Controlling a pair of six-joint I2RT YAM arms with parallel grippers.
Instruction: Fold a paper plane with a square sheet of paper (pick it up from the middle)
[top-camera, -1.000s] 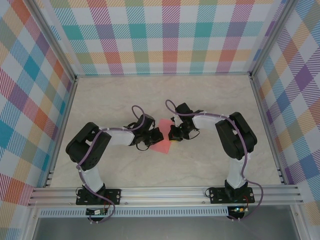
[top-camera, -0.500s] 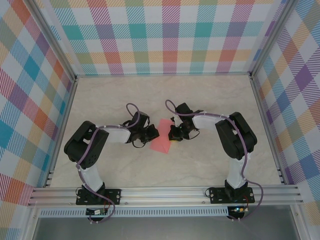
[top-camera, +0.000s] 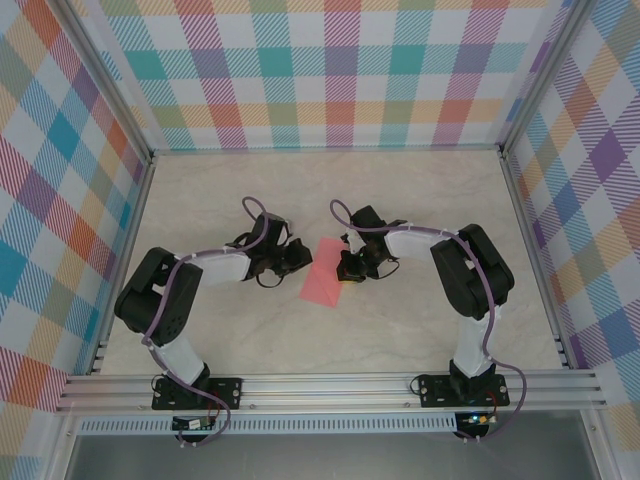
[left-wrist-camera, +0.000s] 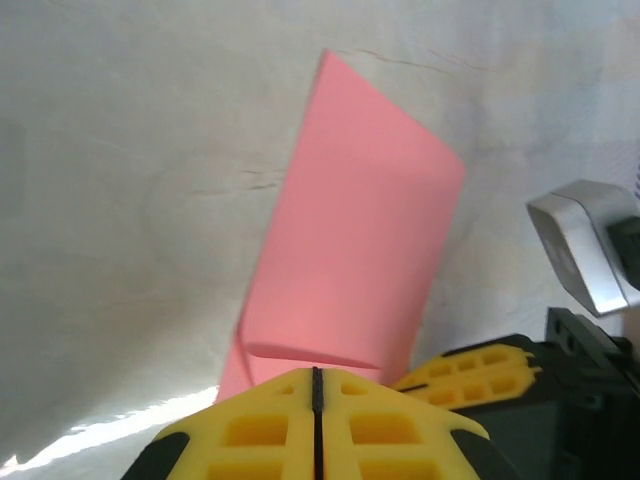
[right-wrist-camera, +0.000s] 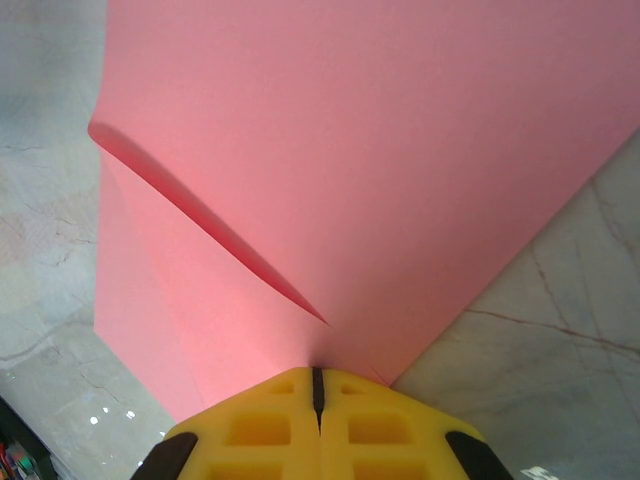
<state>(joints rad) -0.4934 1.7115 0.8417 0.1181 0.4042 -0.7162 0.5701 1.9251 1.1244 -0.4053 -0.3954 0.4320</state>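
Observation:
The square sheet of paper (top-camera: 322, 272) lies folded into a salmon-pink oblong in the middle of the table. In the left wrist view the sheet (left-wrist-camera: 360, 260) has its top layer lifting slightly at the near end. My left gripper (top-camera: 298, 262) is shut with nothing between its jaws, its tips (left-wrist-camera: 316, 372) just short of the sheet's left edge. My right gripper (top-camera: 343, 268) is shut, its tips (right-wrist-camera: 317, 372) pressed down on the sheet (right-wrist-camera: 350, 150) where a raised flap ends. Its yellow fingers (left-wrist-camera: 470, 368) show at the sheet's right edge.
The marble-look table (top-camera: 300, 200) is walled by checked panels (top-camera: 330, 70) at the back and both sides. An aluminium rail (top-camera: 330, 385) runs along the near edge, carrying both arm bases.
My left gripper has drawn back to the left, off the sheet, and its arm has swung left. The right gripper and the sheet have stayed put.

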